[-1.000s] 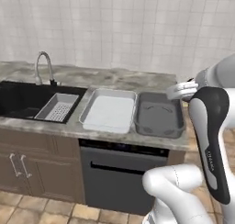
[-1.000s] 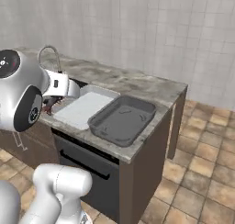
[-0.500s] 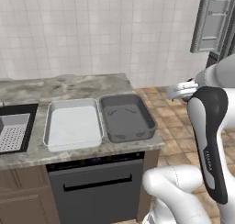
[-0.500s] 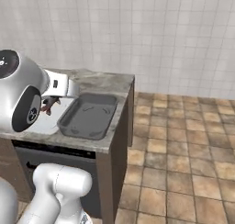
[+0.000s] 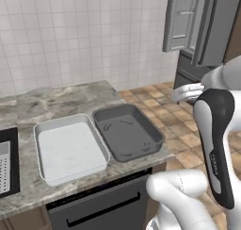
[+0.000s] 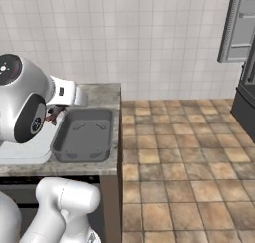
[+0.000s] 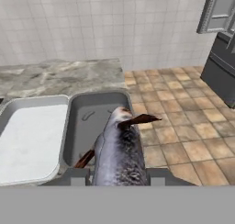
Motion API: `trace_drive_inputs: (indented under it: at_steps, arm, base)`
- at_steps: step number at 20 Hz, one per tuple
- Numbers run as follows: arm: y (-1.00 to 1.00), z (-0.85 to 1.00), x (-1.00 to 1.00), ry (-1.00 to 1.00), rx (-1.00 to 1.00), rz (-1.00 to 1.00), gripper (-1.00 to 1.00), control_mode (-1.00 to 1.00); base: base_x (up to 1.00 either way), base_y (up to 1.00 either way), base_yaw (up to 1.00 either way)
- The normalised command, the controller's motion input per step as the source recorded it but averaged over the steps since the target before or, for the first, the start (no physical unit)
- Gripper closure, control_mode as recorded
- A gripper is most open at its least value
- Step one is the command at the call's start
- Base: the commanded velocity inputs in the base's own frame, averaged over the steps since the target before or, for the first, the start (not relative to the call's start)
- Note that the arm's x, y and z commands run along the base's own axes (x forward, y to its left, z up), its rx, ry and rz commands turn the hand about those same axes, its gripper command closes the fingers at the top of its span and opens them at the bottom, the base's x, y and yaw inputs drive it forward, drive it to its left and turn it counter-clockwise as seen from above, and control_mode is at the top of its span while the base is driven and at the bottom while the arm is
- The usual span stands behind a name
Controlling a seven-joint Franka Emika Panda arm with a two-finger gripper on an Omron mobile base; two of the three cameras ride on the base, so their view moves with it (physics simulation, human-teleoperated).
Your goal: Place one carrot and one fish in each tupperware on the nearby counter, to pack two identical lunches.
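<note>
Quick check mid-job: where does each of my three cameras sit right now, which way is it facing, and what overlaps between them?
Left base view: behind the arm's left, facing down over the counter at the pale tupperware and dark tupperware; white arm lower right.
Right base view: behind the arm's right, facing the dark tray, floor and wall; arm lower left.
Hand view: on the hand, looking along the gripper, shut on the fish, toward both trays.
Shared: all three show the dark tupperware.
</note>
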Motion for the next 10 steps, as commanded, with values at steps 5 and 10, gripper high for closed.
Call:
trace_drive_inputs:
  at_steps: [5, 10]
  arm:
    - [0.1, -0.21, 0.2, 0.0, 0.0, -0.09, 1.0, -1.0]
    - [0.07, -0.54, 0.49, 0.0, 0.0, -0.06, 1.0, -1.0]
  base:
    - [0.04, 0.07, -0.04]
    - [0.0, 0.0, 0.0]
